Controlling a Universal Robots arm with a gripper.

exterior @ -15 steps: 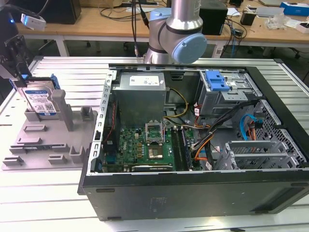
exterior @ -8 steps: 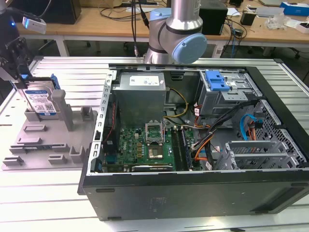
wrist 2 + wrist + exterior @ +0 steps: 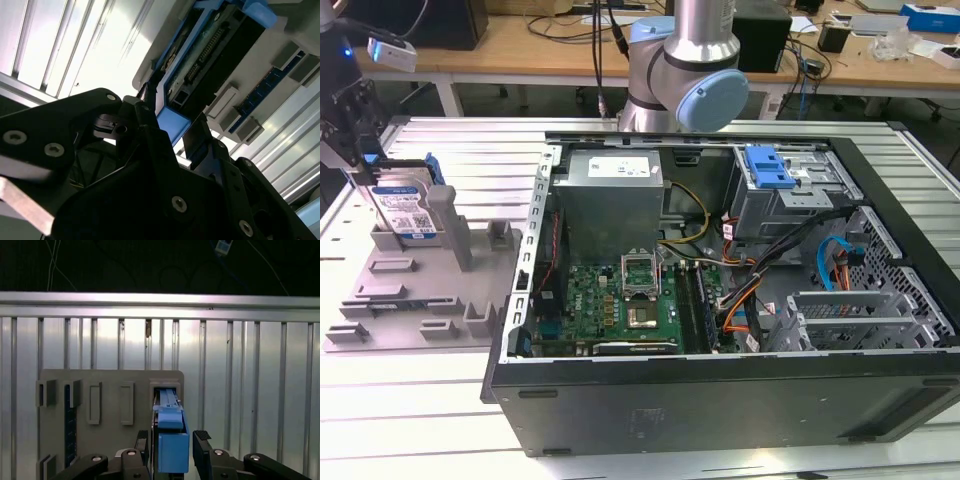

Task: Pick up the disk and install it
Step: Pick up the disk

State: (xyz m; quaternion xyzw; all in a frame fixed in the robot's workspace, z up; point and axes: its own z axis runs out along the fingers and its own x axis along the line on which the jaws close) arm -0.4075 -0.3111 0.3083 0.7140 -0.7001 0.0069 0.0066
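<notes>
Ribbed aluminium table (image 3: 420, 400), disk (image 3: 405, 212) upright in grey holder (image 3: 410, 290), jaws open astride its blue edge

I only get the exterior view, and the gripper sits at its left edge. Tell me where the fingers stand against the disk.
Observer: In the first wrist view the gripper straddles the disk, with one finger on each side of its blue carrier.
Operator: Say whether it is clamped.
Observer: Apparently not. A thin gap shows beside the other finger.
Operator: Report the disk's connector side.
Observer: The second wrist view shows its connector strip, bare, with nothing plugged in.
</notes>
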